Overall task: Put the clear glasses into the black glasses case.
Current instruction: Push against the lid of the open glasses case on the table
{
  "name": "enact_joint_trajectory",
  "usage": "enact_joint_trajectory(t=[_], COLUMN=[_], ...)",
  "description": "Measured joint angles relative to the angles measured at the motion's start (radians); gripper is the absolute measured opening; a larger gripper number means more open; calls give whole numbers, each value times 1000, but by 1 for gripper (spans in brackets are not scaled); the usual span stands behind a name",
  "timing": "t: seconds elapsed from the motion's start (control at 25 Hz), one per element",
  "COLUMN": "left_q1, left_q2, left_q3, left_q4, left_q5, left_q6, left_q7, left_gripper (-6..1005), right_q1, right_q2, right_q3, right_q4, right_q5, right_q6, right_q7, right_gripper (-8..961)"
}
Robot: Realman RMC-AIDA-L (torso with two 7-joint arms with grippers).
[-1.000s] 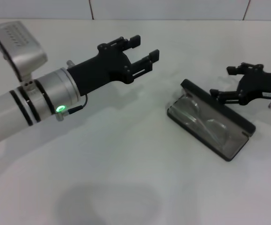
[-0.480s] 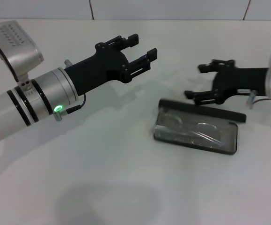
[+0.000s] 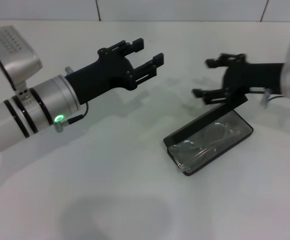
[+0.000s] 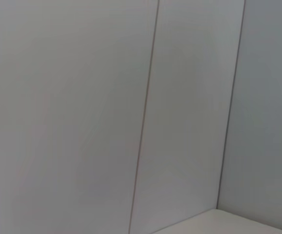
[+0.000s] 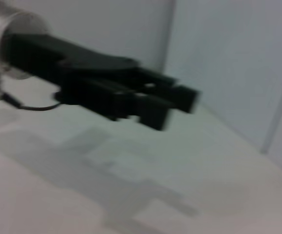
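The black glasses case [image 3: 195,125] lies open on the white table at the right of the head view, its lid tilted up along the far side. The clear glasses [image 3: 207,142] rest inside on the grey lining. My right gripper [image 3: 202,77] is open and hovers just behind the case, its lower finger close against the raised lid's far end. My left gripper [image 3: 147,52] is open, held in the air to the left of the case with nothing in it. It shows too in the right wrist view as the left gripper [image 5: 145,100].
The white table [image 3: 109,190] stretches in front of the case and to its left. A tiled wall [image 4: 145,117] with dark seams runs behind the table. The left wrist view shows that wall and a corner of the table.
The case with the glasses has swung round and slid left on the table. My right gripper moved left with it, staying at the lid. The left arm barely shifted.
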Motion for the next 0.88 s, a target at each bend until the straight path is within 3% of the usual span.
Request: enact_joint_trajectory(t=[0.16,0.28,0.52,0.88], left_q1=[15,16,11,-11], left_q2=[2,3,3,3], left_q3=[-2,-2,-2,-2], left_q4=[0,-2,-9,-11], left_q5=[-1,1,2,9], left_q6=[1,1,-4,-8], left_q7=[0,0,0,0], left_gripper=[657,657,657,657], right_q1=[-66,-161,-242,-207], right_q2=[-1,-7,-8,-2], right_q3=[42,81,81,32], right_q4=[-59,-125,-177,-109], right_q5=[1,-6,-11,-21], right_q6=[3,9,94,114], right_q7=[0,0,0,2], right_gripper=[867,866,865,867])
